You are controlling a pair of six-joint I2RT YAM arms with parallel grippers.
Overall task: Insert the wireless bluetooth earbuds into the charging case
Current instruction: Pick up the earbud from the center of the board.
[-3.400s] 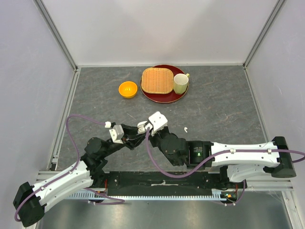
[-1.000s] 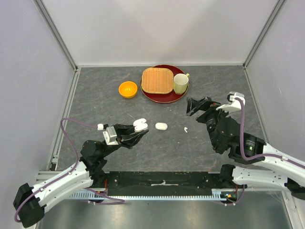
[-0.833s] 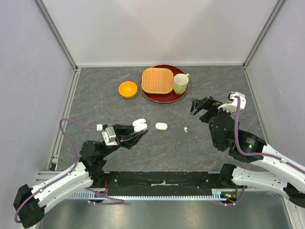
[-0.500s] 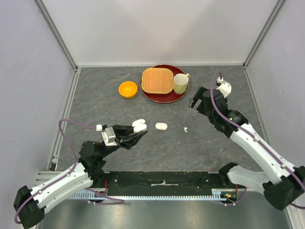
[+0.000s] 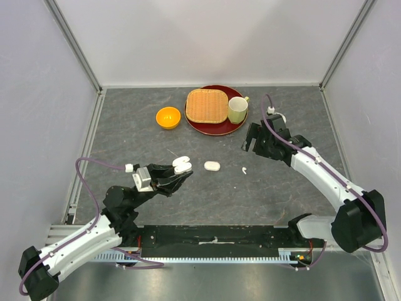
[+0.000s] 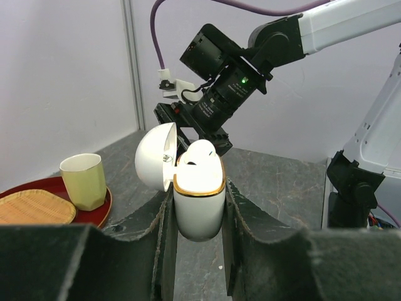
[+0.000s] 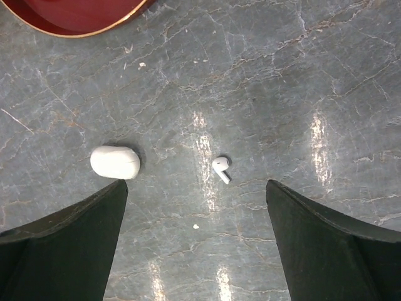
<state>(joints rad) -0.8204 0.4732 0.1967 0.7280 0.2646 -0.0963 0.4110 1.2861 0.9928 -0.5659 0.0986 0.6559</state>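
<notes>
My left gripper [image 5: 181, 169] is shut on an open white charging case [image 5: 183, 165] with a gold rim [image 6: 199, 197], held upright above the table. Its lid [image 6: 155, 164] is swung back, and one white earbud [image 6: 199, 153] sits in the case. A second, loose earbud [image 5: 244, 170] lies on the grey table [image 7: 220, 168]. My right gripper [image 5: 251, 139] hangs open above and just beyond that earbud, which the right wrist view shows between the spread fingers, slightly ahead of my right gripper [image 7: 195, 188].
A closed white case [image 5: 212, 166] lies on the table left of the loose earbud [image 7: 114, 162]. At the back stand an orange bowl [image 5: 168, 117] and a red plate [image 5: 214, 128] carrying a woven tray [image 5: 206, 105] and a pale cup [image 5: 237, 110].
The right arm left the held case, swung out to the right, then reached forward and left to hover over the loose earbud. The left arm kept the open case almost still.
</notes>
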